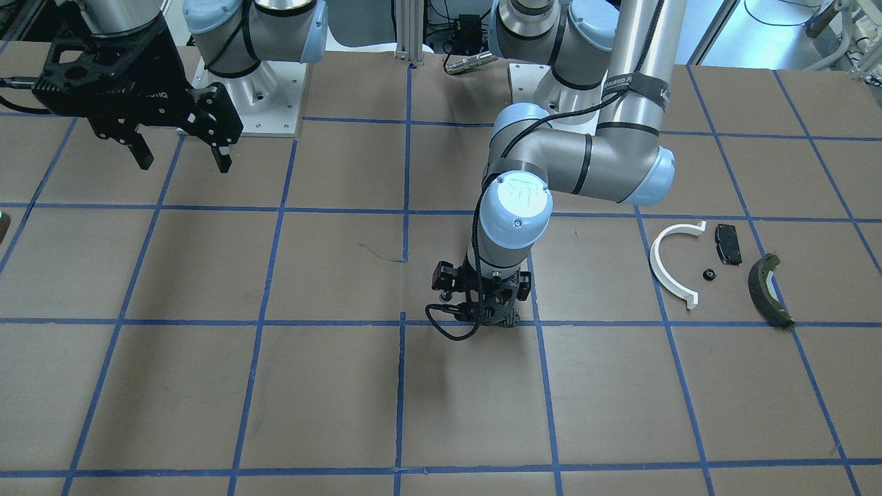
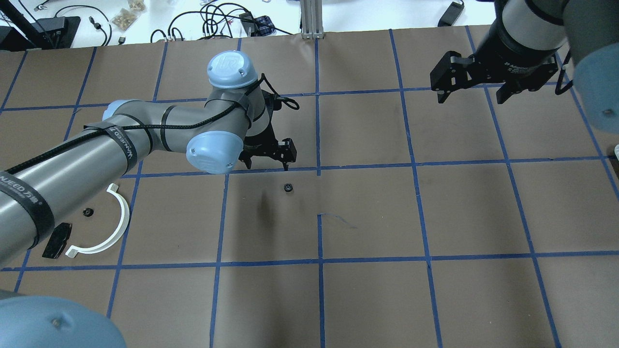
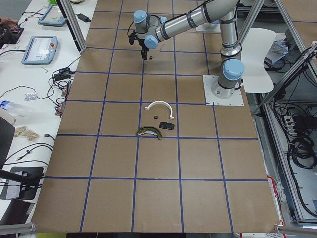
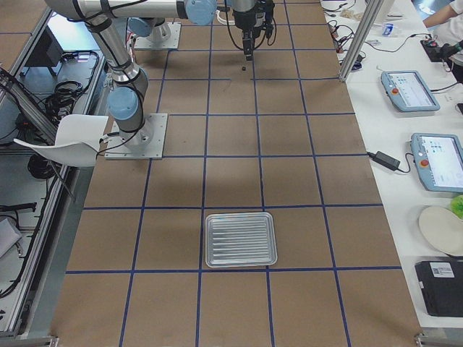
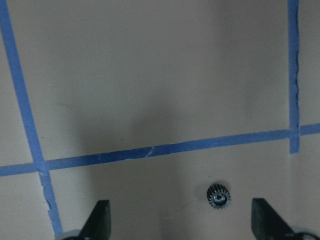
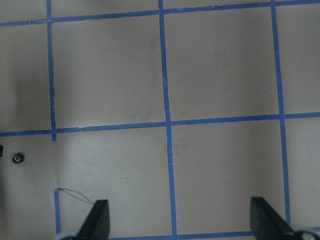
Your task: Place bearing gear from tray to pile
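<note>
Pile nearest, beside the left arm. Bearing gear lies flat on the table, bore upward, round, no long axis, well apart from pile. Left gripper hovers above it, fingers spread, empty. Right gripper farthest, likewise spread.

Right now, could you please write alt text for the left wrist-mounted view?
A small black toothed gear lies on the brown paper table, just below a blue tape line. The two black fingers of the left gripper stand wide apart at the bottom edge.
</note>
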### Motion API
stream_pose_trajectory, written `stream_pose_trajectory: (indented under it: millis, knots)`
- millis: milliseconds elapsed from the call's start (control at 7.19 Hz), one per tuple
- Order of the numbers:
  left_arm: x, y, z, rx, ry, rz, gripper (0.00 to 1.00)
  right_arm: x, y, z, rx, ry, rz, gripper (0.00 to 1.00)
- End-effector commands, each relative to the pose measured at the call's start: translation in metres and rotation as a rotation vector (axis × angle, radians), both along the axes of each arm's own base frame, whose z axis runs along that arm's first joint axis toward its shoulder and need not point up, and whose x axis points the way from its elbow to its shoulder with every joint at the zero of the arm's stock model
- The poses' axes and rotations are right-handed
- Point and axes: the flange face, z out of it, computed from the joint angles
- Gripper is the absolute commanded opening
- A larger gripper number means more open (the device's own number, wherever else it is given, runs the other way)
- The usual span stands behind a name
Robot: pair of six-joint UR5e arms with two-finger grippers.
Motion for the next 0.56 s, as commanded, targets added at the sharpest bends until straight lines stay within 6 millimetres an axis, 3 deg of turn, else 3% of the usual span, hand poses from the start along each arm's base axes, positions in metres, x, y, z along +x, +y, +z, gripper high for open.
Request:
stream_pose_trajectory:
  millis: [0, 417]
  knots:
    - [-0.012, 0.006, -0.02, 0.022, 0.061, 0.015, 1.0, 0.0, 0.0, 0.0, 0.001, 0.0, 0.001, 1.0]
    - [-0.031, 0.014, -0.033, 0.029, 0.056, -0.019, 1.0, 0.0, -0.001, 0.0, -0.001, 0.0, 0.002, 1.0]
